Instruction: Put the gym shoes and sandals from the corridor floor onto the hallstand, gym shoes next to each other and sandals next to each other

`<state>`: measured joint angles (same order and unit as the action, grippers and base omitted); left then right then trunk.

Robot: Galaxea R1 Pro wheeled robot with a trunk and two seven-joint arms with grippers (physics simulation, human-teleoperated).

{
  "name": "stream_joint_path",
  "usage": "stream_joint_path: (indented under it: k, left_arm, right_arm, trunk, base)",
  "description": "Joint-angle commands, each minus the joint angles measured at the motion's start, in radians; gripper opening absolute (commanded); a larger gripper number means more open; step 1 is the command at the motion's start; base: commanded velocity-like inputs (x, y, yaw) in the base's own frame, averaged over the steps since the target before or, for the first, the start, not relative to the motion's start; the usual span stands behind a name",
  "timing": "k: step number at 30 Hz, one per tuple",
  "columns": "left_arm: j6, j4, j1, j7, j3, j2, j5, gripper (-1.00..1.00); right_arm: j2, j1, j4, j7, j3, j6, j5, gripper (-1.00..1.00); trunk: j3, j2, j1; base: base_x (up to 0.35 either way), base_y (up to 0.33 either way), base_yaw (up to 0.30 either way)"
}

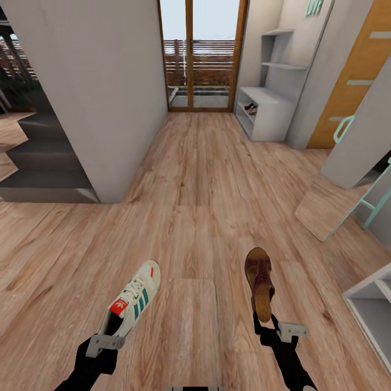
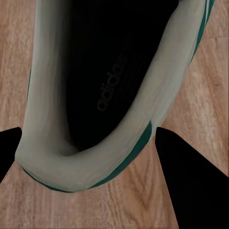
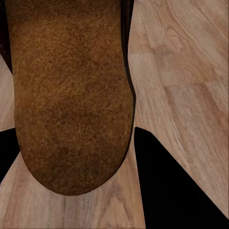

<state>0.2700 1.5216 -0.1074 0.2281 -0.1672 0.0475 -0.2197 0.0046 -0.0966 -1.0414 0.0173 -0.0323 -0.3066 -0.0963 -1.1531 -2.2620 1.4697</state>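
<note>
Wood-plank floor (image 1: pixel 195 179): wide and bare down the middle of the corridor, running to a glass door (image 1: pixel 202 54) at the far end. Bounded on the left by a grey wall block (image 1: pixel 103 92); on the right by a leaning pale panel (image 1: pixel 355 136) and turquoise frame pieces (image 1: pixel 374 206).

Shoe rack (image 1: pixel 269 108): pale grey, far right beside the door, well apart from the robot. Something small with red on it sits on its low shelf, too small to identify.

Sneaker (image 1: pixel 133 298): cream with green stripes and a red tongue label, toe pointing ahead. Left gripper (image 1: pixel 103 343) clamps its heel; in the left wrist view the heel rim (image 2: pixel 90 162) lies between the black fingers (image 2: pixel 191 181).

Sandal (image 1: pixel 259 282): dark brown, toe forward. Right gripper (image 1: pixel 274 328) grips its heel end; the right wrist view shows the brown insole (image 3: pixel 71 109) between fingers (image 3: pixel 167 186).

White shelf corner (image 1: pixel 372 304): near right, cut off by the frame edge.
</note>
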Motion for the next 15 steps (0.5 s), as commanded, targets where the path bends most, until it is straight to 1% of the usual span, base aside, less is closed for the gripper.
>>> stream_joint_path:
  k: [1, 15]
  left_arm:
    - [0.0, 0.0, 0.0, 0.001, 0.0, 0.0, 0.0, -1.0]
    - [0.0, 0.0, 0.0, 0.001, 0.0, 0.0, 0.0, -1.0]
  right_arm:
    - [0.0, 0.0, 0.0, 0.0, 0.0, 0.0, -0.003, -1.0]
    - [0.0, 0.0, 0.0, 0.001, 0.0, 0.0, -0.003, -1.0]
  trunk:
    - [0.0, 0.0, 0.0]
    - [0.0, 0.0, 0.0]
  base:
    - [0.334, 0.0, 0.0]
    - [0.334, 0.0, 0.0]
